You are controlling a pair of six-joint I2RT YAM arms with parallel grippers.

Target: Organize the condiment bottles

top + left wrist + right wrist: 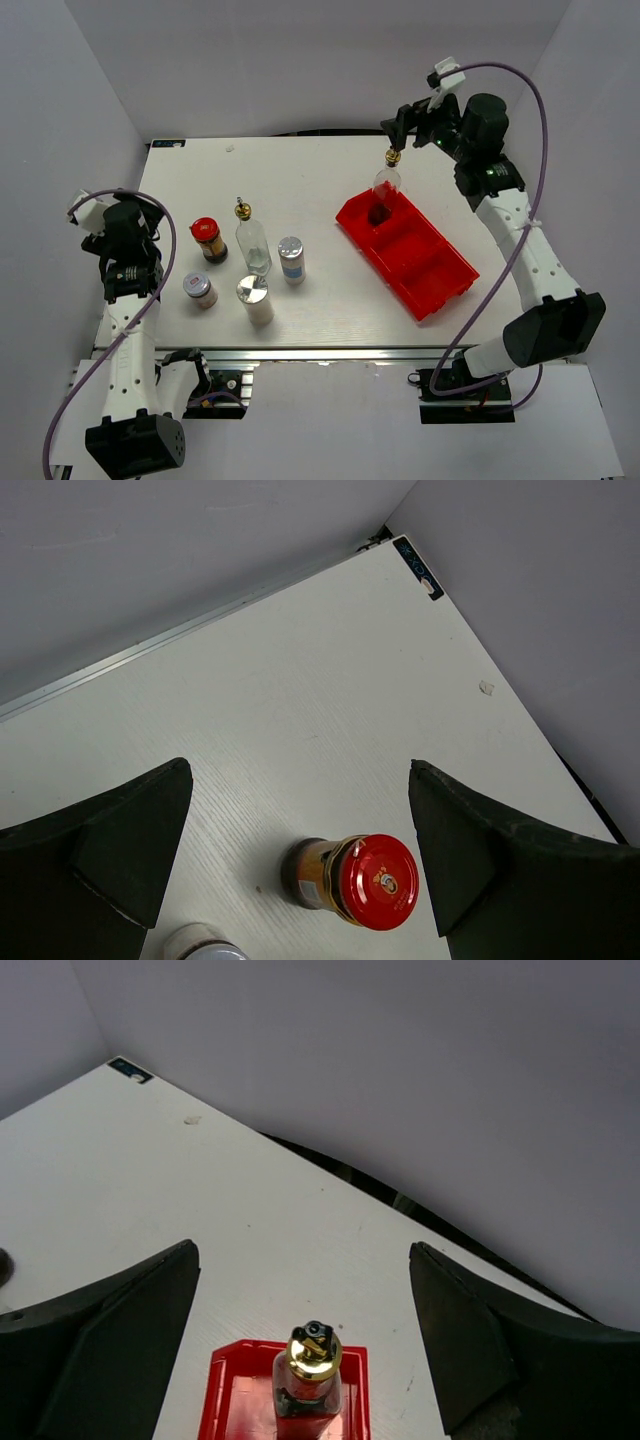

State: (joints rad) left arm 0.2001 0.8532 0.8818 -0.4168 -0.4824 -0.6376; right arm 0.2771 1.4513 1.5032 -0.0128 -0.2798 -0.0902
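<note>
When viewed with one glass bottle upright in the red bin's far compartment, showed right gripper wide and empty over it; likely called next for the right gripper to move over to the glass bottle still on the table.

2 btls, 3 shakers, jar, bin

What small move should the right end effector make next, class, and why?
Probably move the right end effector left, toward the glass bottle still on the table. Its jaws stand wide open well above the other bottle, which stands upright in the far compartment of the red bin, so it looks released; the one on the table is still to be put away.
</note>
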